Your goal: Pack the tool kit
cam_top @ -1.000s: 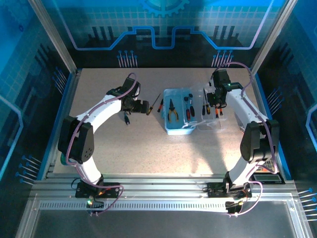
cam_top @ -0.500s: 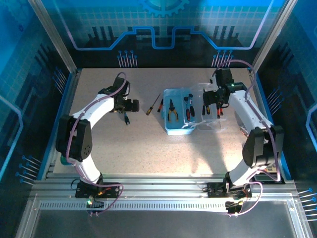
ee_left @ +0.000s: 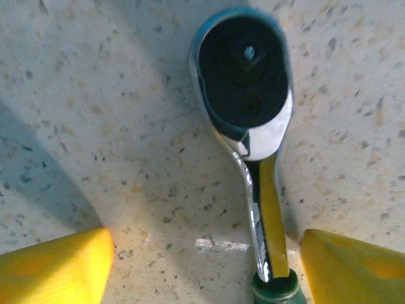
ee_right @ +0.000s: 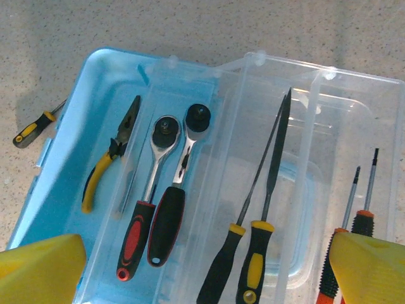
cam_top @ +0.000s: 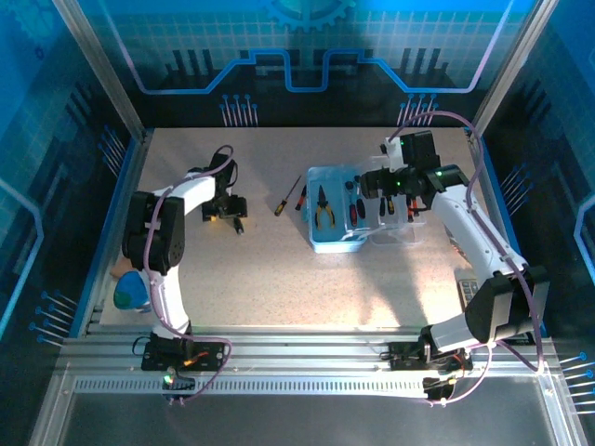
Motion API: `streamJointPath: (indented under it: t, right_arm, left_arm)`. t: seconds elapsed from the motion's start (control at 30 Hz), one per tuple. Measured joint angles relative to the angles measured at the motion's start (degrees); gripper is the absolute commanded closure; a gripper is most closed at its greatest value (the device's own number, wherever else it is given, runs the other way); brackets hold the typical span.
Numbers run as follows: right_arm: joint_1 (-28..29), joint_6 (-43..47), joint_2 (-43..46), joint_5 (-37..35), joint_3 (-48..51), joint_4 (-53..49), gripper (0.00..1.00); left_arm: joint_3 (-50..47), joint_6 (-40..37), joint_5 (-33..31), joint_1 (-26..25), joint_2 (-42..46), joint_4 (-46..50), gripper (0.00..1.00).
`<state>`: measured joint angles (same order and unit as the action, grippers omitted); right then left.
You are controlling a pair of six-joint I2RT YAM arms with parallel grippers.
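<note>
Speckled beige desk (cam_top: 279,279) inside a blue-lit enclosure carries a rectangular translucent light-blue plastic case (ee_right: 95,82), open, with its clear plastic lid (ee_right: 304,126) folded out to its right. Inside the case lie small yellow-and-black-handled pliers (ee_right: 111,161) toward the left wall. Next to them are a red-and-black-handled ratchet (ee_right: 136,234) and a black-handled ratchet (ee_right: 168,225), side by side. In the lid rest two slim black-and-yellow-handled tools (ee_right: 253,253) and, farther right, two thin screwdrivers with orange-red handles (ee_right: 362,221). Just left of the case, on the desk, lie a slim yellow-and-black screwdriver (ee_right: 35,130) and a slim red-and-black screwdriver (cam_top: 299,195). The right gripper (ee_right: 205,272) hovers above the case and lid, its jaws spread wide and empty. Well left of the case, the left gripper (ee_left: 202,272) is low over the desk. Its jaws stand apart astride the shaft of a chrome ratchet (ee_left: 243,69) lying flat, with a gap on each side, clasping nothing.
</note>
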<state>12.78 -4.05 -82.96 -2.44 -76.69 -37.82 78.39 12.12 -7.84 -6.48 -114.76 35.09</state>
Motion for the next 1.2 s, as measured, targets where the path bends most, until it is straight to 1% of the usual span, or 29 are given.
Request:
streamJointPath:
  t: [0.17,0.4,0.57,0.73,0.93,1.07,1.2]
  right_arm:
    - [0.0,0.0,0.0,0.2,0.0,0.2,0.0]
    - [0.0,0.0,0.1,0.6,0.0,0.2,0.0]
    - [0.1,0.0,0.6,0.6,0.0,0.1,0.0]
    - [0.1,0.0,1.7,0.6,0.0,0.1,0.0]
    - [0.1,0.0,2.1,1.3,0.0,0.1,0.01]
    - [0.1,0.0,2.2,1.5,0.0,0.1,0.0]
    - [0.1,0.0,2.5,1.7,0.0,0.1,0.0]
  left_arm:
    - [4.2,-0.4,0.0,0.0,-1.8,0.2,0.43]
    - [9.4,-1.6,-0.3,0.2,-6.6,2.5,0.55]
    - [12.2,-2.6,-0.3,0.5,-8.2,4.5,0.7]
    - [12.6,-3.3,0.2,0.7,-8.3,4.9,0.8]
    - [12.6,-3.5,1.1,0.8,-8.3,5.0,1.0]
    - [12.3,-3.5,2.3,1.1,-8.0,4.7,1.0]
    - [9.6,-3.3,5.0,1.2,-6.0,3.9,1.0]
